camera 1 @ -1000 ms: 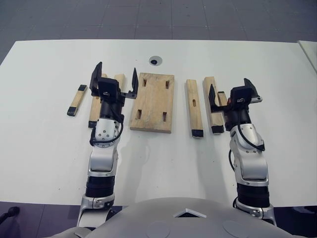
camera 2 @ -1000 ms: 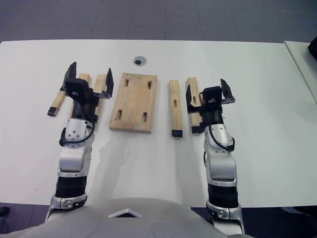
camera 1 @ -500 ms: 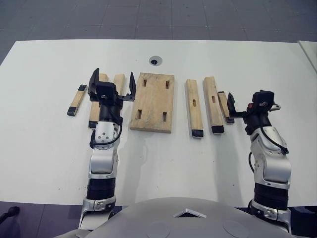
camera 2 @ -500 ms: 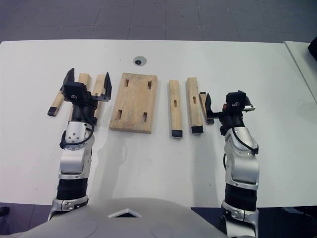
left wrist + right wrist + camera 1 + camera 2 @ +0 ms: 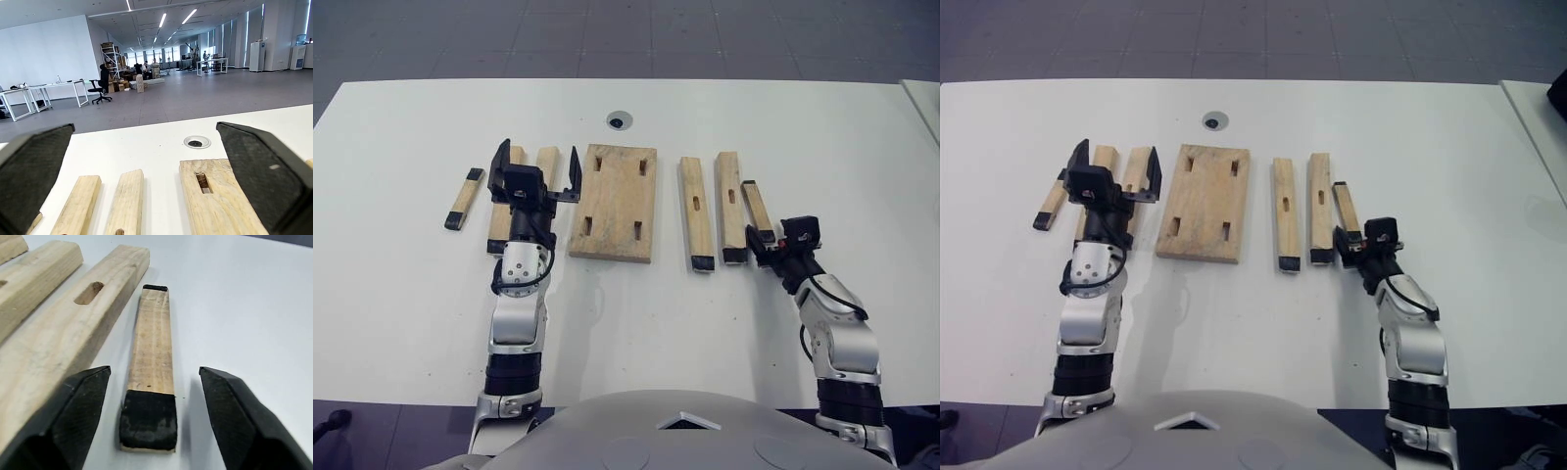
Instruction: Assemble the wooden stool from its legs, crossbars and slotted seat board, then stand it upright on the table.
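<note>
The slotted seat board [image 5: 614,201] lies flat mid-table. Left of it lie two legs [image 5: 501,206] [image 5: 549,163] and a short black-tipped crossbar [image 5: 463,198]. To the board's right are two more legs [image 5: 696,211] [image 5: 731,204] and a second crossbar [image 5: 755,207]. My left gripper [image 5: 537,168] is open above the left legs, which show between its fingers [image 5: 29,176] in the left wrist view. My right gripper [image 5: 766,239] sits low at the near end of the right crossbar [image 5: 151,357]. It is open, with one finger [image 5: 73,416] on each side of the black tip.
A round cable grommet [image 5: 620,119] sits in the white table [image 5: 401,294] behind the seat board. A second table's corner [image 5: 925,93] shows at the far right. Bare table surface lies in front of all the parts.
My right gripper has swung off the right leg, dropped towards the table and drawn back to the near end of the right crossbar. The left gripper has barely shifted.
</note>
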`<control>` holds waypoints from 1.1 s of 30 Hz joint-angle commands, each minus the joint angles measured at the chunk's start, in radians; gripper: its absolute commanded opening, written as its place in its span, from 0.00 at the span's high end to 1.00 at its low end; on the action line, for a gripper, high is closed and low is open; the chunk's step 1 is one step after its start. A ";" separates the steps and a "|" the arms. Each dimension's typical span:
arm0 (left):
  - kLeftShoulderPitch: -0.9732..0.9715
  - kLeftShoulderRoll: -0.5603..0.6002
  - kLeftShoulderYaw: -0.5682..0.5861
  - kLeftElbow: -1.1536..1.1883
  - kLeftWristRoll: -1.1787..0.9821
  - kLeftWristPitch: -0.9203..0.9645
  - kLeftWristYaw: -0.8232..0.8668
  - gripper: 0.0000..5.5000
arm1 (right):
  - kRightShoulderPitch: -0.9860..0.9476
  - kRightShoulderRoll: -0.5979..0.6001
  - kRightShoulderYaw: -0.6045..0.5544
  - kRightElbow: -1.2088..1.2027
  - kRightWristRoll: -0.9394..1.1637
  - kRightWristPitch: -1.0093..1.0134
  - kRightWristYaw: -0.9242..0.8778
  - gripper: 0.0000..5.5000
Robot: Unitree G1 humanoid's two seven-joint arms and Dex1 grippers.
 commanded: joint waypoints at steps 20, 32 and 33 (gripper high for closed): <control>-0.089 -0.032 0.066 -0.052 -0.407 0.218 -0.152 0.02 | -0.074 -0.066 -0.058 -0.086 -0.025 -0.107 -0.082 0.76; -0.288 -0.043 0.219 -0.087 -1.499 0.820 0.070 0.02 | -0.211 -0.125 0.174 -0.275 0.008 -0.198 0.182 0.76; -0.289 -0.035 0.215 -0.089 -1.547 0.835 0.094 0.02 | -0.216 -0.125 0.190 -0.283 0.007 -0.204 0.194 0.76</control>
